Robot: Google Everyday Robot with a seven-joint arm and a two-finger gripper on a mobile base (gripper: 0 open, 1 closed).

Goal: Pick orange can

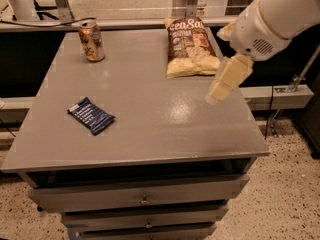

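Here: gripper [223,83] (opening not discernible) over table [150,134] right side, well apart from can [91,40]; approach upright can level, centred, skirting bag [190,46].

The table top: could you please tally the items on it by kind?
Orange can: 1
Chip bag: 1
Blue snack bar wrapper: 1
Total: 3
The gripper hovers above the right side of the table.

White arm [280,14], cream hand [226,81] at right
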